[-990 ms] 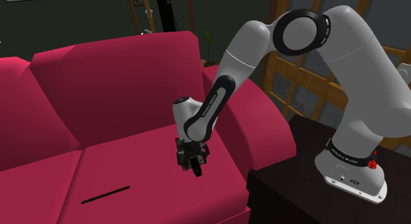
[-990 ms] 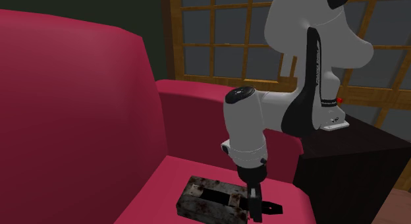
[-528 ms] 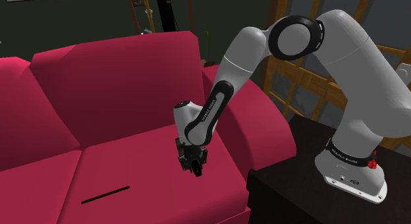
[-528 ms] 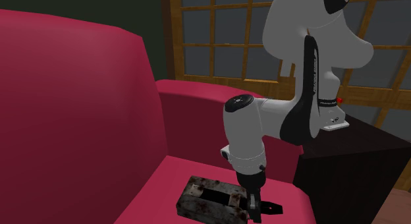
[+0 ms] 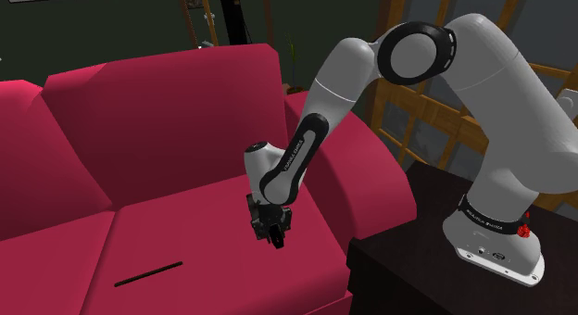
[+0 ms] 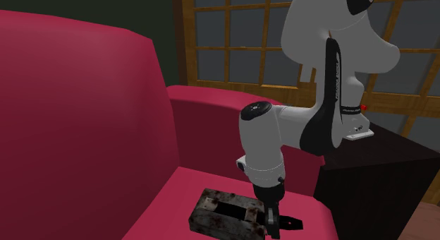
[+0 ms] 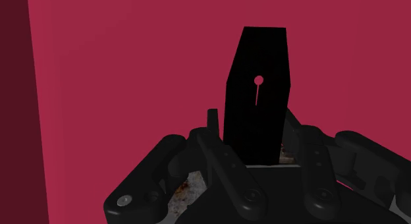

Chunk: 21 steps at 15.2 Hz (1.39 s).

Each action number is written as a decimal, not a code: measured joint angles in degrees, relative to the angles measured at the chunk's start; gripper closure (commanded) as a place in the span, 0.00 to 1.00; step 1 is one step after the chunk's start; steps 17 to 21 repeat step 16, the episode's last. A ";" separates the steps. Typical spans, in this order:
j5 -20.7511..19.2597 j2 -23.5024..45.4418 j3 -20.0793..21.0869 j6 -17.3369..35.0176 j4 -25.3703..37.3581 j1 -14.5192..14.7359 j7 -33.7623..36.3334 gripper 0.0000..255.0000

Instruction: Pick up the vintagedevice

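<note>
Apparently clamped: I read the fingers (image 7: pixel 224 165) as closed on the thin black end of the device (image 6: pixel 222 212), low on the sofa (image 5: pixel 157 128) seat near the armrest (image 5: pixel 375 174). Risk: my hold is off-centre, so the grimy white body may pivot or slip out on lifting. Seat soft, red; latticed window (image 6: pixel 240 34) behind, dark stand (image 5: pixel 417 239) beside.

Shoulder view overlooks sofa (image 5: pixel 167 109); second, nearer, faces arm (image 6: pixel 264 143)
</note>
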 measured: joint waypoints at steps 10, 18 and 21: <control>1.01 -6.20 1.25 -3.65 -2.51 -1.18 0.10 1.00; 1.76 -9.91 2.07 -6.49 -3.36 -1.80 0.20 1.00; 1.76 -9.91 2.07 -6.49 -3.36 -1.80 0.20 1.00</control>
